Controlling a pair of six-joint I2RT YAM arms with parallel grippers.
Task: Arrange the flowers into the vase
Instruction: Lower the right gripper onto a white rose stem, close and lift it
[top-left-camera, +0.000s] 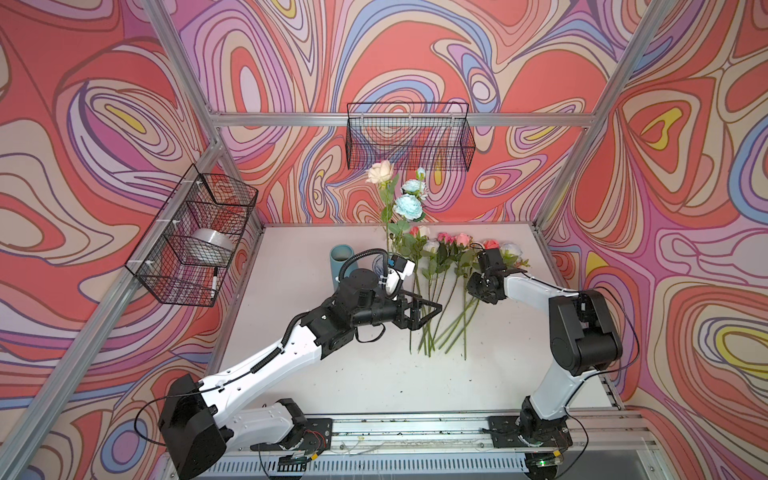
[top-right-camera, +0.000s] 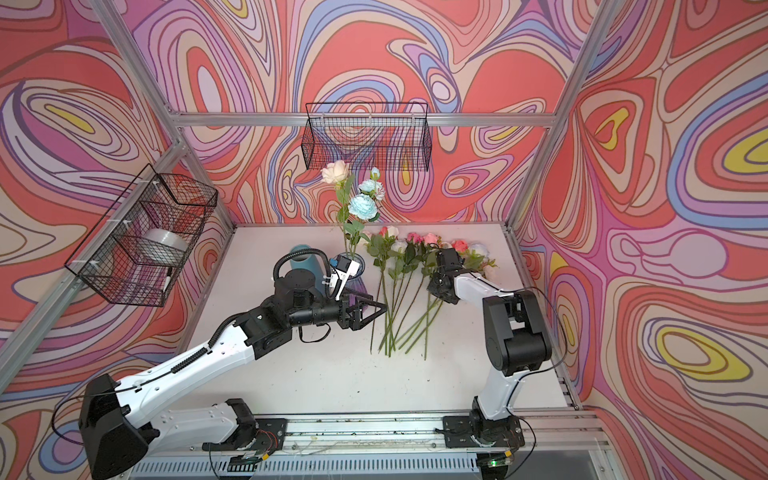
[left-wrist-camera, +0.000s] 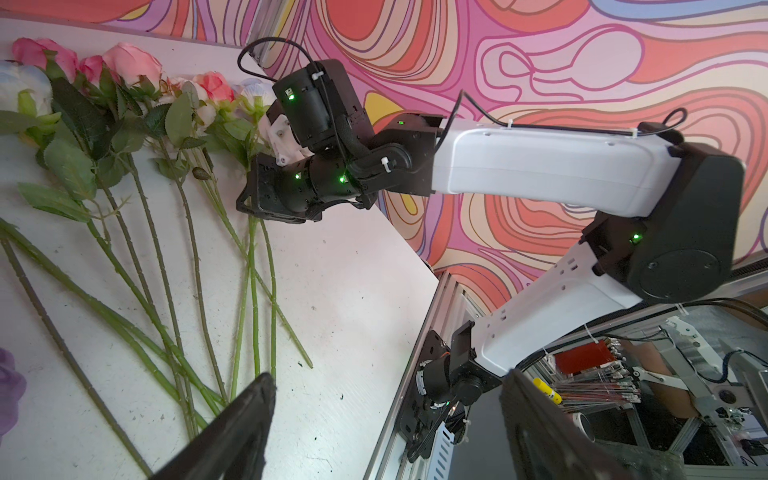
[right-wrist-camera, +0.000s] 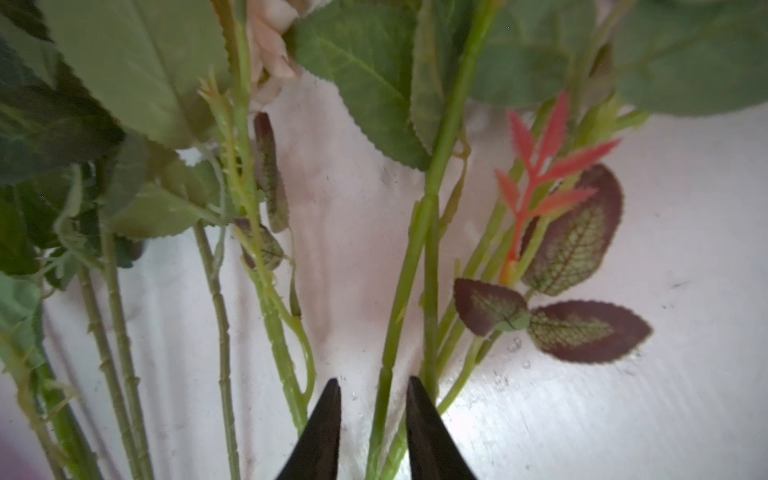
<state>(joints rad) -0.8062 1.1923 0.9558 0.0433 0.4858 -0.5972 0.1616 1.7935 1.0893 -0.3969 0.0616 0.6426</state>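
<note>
Since the right gripper (right-wrist-camera: 370, 380) sits low over the loose flowers (top-left-camera: 441, 254) with its jaws only narrowly apart, straddling one green stem (right-wrist-camera: 399, 299) and not visibly clamped on it, the main risk as I read it is that another stem runs just beside that one, so closing could pinch two or drag a neighbour. Leaves overlap and would likely snag on a lift. With a thin stem and a heavy head, it may swivel or slip.

Left gripper (top-left-camera: 424, 313) is spread wide, empty, above the stem ends. Its wrist is close beside the vase (top-right-camera: 358, 286), which looks top-heavy, so a careless swing could tip it.

The loose flowers lie right of middle, heads toward the table's (top-left-camera: 291, 374) far edge. The vase is near the far edge, just left of them.

Counts:
- In the vase: two stems, one cream rose (top-left-camera: 379, 171) and one light-blue spray (top-left-camera: 408, 206).
- Lying: roughly eight or nine, but heads overlap, so unsure.
- One teal cylinder (top-left-camera: 341, 259).
- One back basket (top-left-camera: 409, 137).
- One side basket (top-left-camera: 195, 237), holding one tape roll (top-left-camera: 210, 249).
</note>
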